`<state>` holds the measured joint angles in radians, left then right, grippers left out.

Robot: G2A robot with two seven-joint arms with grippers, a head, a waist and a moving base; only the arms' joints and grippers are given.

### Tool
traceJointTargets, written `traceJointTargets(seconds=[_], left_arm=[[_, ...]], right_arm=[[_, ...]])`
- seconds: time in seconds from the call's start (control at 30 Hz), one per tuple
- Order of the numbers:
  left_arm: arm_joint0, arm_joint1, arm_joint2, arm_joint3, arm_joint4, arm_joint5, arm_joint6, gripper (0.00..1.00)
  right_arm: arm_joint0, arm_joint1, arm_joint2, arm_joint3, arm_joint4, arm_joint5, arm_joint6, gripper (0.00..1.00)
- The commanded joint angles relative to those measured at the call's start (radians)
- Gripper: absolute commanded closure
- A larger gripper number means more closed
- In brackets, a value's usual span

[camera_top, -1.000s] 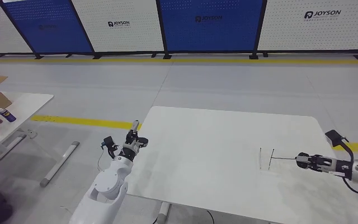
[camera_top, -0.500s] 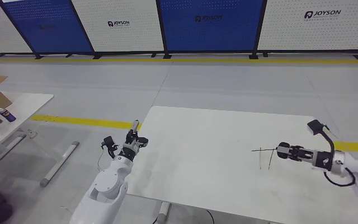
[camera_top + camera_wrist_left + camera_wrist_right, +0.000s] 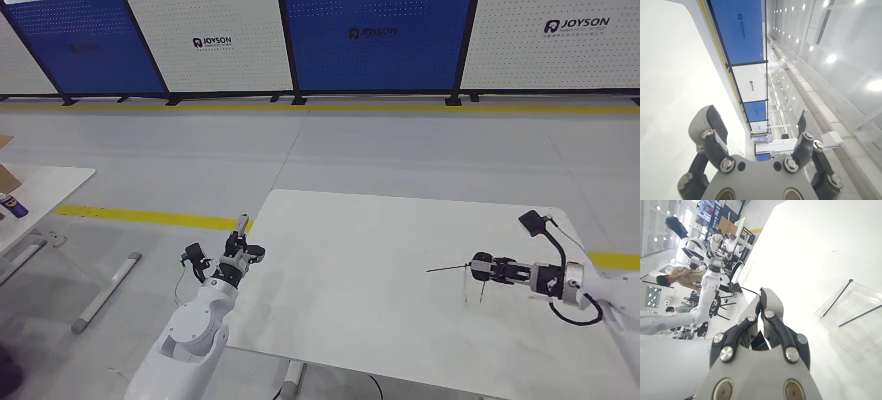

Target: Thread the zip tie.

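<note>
My right gripper hovers over the right part of the white table, shut on a thin black zip tie that sticks out from it toward the table's middle. In the right wrist view the fingers are pressed together. Beside this gripper lies a clear tray with two more black zip ties in it. My left gripper stands at the table's left edge, pointing level, and its jaws are wide open with nothing between them.
Most of the white table between the two arms is bare. Blue and white partition panels stand across the floor behind it. Another white table is at the far left.
My right gripper has moved left from the table's right edge, carrying the zip tie past the tray toward the middle. The left arm has kept still.
</note>
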<state>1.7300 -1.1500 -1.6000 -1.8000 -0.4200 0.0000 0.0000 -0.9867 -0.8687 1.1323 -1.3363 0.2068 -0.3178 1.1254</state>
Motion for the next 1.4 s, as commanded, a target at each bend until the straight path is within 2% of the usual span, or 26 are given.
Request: traceJointTargets(seconds=[0.0, 0.03, 0.13, 0.23, 0.3, 0.37, 0.43, 0.7, 0.8, 0.87, 0.9, 0.97, 1.07, 1.1, 1.17, 1.37], left_arm=[[0.0, 0.0, 0.0, 0.0, 0.0, 0.0, 0.0, 0.0], [-0.004, 0.0, 0.001, -0.004, -0.001, -0.002, -0.001, 0.0], [-0.026, -0.002, 0.013, -0.048, -0.001, 0.008, -0.021, 0.0], [-0.037, -0.001, 0.026, -0.113, 0.027, 0.033, -0.057, 0.0], [-0.051, -0.002, 0.049, -0.151, 0.059, 0.049, -0.062, 0.0], [-0.063, -0.003, 0.071, -0.166, 0.084, 0.066, -0.074, 0.0], [-0.072, -0.003, 0.084, -0.168, 0.121, 0.079, -0.077, 0.0], [-0.072, -0.003, 0.084, -0.168, 0.121, 0.079, -0.077, 0.0], [-0.082, -0.001, 0.099, -0.147, 0.144, 0.091, -0.135, 0.0], [-0.088, 0.001, 0.115, -0.146, 0.145, 0.099, -0.203, 0.0], [-0.093, 0.002, 0.119, -0.148, 0.161, 0.1, -0.212, 0.0], [-0.103, 0.001, 0.141, -0.152, 0.171, 0.099, -0.227, 0.0], [-0.118, -0.001, 0.167, -0.153, 0.184, 0.105, -0.233, 0.0], [-0.125, -0.002, 0.18, -0.15, 0.179, 0.113, -0.237, 0.0], [-0.136, -0.004, 0.188, -0.141, 0.177, 0.124, -0.226, 0.0], [-0.136, -0.004, 0.188, -0.141, 0.177, 0.124, -0.226, 0.0]], right_arm=[[0.0, 0.0, 0.0, 0.0, 0.0, 0.0, 0.0, 1.0], [0.0, 0.0, 0.0, 0.0, 0.0, 0.0, 0.0, 1.0], [0.0, 0.0, 0.0, 0.0, 0.0, 0.0, 0.0, 1.0], [0.0, 0.0, 0.0, 0.0, 0.0, 0.0, 0.0, 1.0], [0.0, 0.0, 0.0, 0.0, 0.0, 0.0, 0.0, 1.0], [0.0, 0.0, 0.0, 0.0, 0.0, 0.0, 0.0, 1.0], [0.0, 0.0, 0.0, 0.0, 0.0, 0.0, 0.0, 1.0], [0.0, 0.0, 0.0, 0.0, 0.0, 0.0, 0.0, 1.0], [-0.012, 0.001, 0.011, -0.028, -0.024, -0.012, -0.051, 1.0], [-0.016, 0.001, 0.013, -0.086, -0.068, -0.022, -0.087, 1.0], [-0.017, -0.001, 0.009, -0.11, -0.089, -0.022, -0.109, 1.0], [-0.009, -0.009, -0.015, -0.155, -0.121, -0.022, -0.143, 1.0], [0.023, -0.023, -0.062, -0.182, -0.218, -0.022, -0.205, 1.0], [0.039, -0.031, -0.091, -0.183, -0.282, -0.022, -0.242, 1.0], [0.062, -0.047, -0.142, -0.15, -0.304, -0.017, -0.266, 1.0], [0.062, -0.047, -0.142, -0.15, -0.304, -0.017, -0.266, 1.0]])
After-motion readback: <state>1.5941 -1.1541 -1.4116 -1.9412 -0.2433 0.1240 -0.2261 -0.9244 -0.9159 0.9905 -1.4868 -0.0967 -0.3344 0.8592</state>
